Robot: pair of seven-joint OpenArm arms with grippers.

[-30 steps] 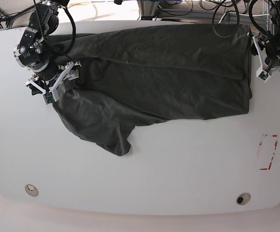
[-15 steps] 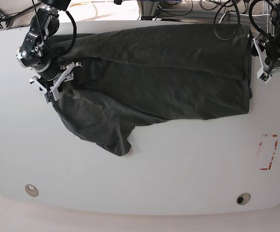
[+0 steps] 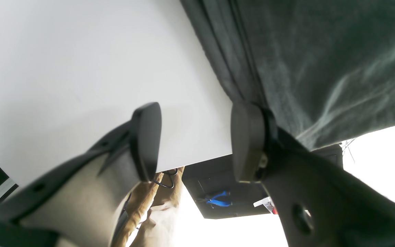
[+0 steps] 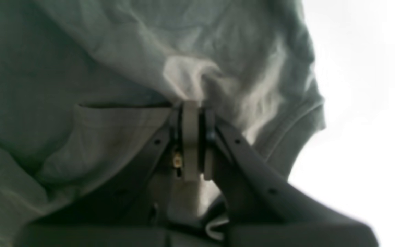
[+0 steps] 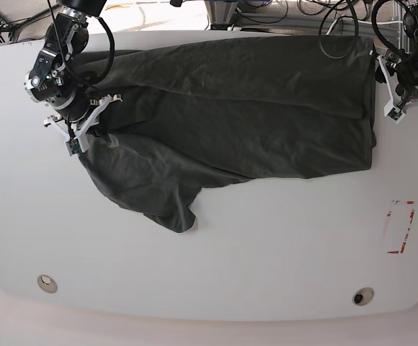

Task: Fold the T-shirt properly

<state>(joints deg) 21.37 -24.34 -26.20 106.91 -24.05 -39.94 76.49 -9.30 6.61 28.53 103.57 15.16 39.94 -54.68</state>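
— Where is the shirt?
— I see the T-shirt (image 5: 230, 115) spread across the far half of the white table (image 5: 267, 252), one sleeve trailing toward the near side.
— The claws?
— My right gripper (image 4: 190, 109) is clamped on a fold of the fabric. My left gripper (image 3: 194, 140) stands apart, holding nothing, hovering beside the shirt's edge.

The dark charcoal-grey cloth T-shirt (image 5: 230, 115) looks soft, matt and wrinkly, with a fine fuzzy weave up close; the white table top (image 5: 267, 245) is smooth and matt; the left gripper's black fingers (image 3: 146, 137) look like smooth, dull plastic
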